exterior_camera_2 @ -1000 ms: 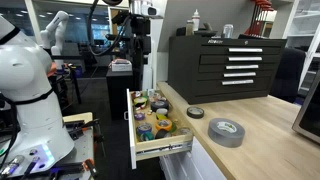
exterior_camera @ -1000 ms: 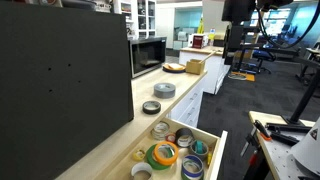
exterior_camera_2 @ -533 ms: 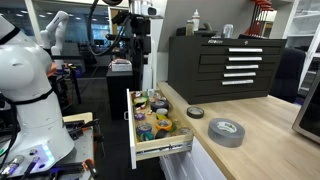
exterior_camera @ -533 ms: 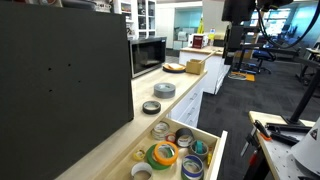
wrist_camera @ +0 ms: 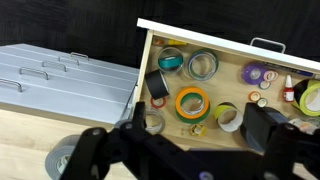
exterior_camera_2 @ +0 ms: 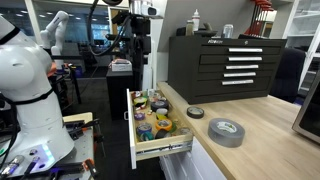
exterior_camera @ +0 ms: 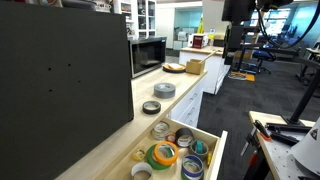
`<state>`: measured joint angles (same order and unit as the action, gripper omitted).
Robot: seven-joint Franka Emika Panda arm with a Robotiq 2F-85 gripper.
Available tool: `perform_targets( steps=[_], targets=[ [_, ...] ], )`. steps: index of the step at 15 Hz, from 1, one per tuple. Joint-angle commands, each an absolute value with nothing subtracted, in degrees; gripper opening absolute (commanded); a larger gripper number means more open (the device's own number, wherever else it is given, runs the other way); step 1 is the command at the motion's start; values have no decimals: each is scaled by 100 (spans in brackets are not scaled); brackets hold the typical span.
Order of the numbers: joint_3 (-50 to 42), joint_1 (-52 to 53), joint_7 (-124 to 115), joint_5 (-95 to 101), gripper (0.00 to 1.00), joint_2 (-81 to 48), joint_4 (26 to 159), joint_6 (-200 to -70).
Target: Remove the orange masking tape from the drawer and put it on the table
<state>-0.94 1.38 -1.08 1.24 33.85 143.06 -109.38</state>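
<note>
The drawer (wrist_camera: 225, 37) is pulled open and holds many coloured tape rolls; it shows in both exterior views (exterior_camera: 214, 150) (exterior_camera_2: 163, 147). The orange masking tape (wrist_camera: 191, 92) is a flat orange ring lying on a larger green roll near the drawer's middle, also visible in an exterior view (exterior_camera: 163, 150). My gripper (wrist_camera: 200, 120) is open and empty, well above the drawer, the orange ring showing far below between its jaws in the wrist view. It hangs high over the drawer in both exterior views (exterior_camera: 236, 45) (exterior_camera_2: 140, 45). The table (exterior_camera: 175, 80) (exterior_camera_2: 270, 135) is the tan countertop beside the drawer.
A grey roll (exterior_camera: 164, 90) (exterior_camera_2: 226, 131) and a small black roll (exterior_camera: 151, 107) (exterior_camera_2: 195, 112) lie on the countertop. A microwave (exterior_camera: 148, 55) and a black tool chest (exterior_camera_2: 225, 65) stand on it. A white robot (exterior_camera_2: 25, 90) stands beside the drawer.
</note>
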Motion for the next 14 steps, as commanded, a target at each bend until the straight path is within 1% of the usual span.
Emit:
perform_targets(
  steps=[1,4,7,14],
  targets=[
    [-47,85,-85,97,100,3383,14295,-10925],
    [-7,160,-20,72,100,3323,14432,-11197],
    [140,242,-24,102,100,2995,14536,-11784],
    [539,377,-147,189,100,1843,14853,-13909]
  ],
)
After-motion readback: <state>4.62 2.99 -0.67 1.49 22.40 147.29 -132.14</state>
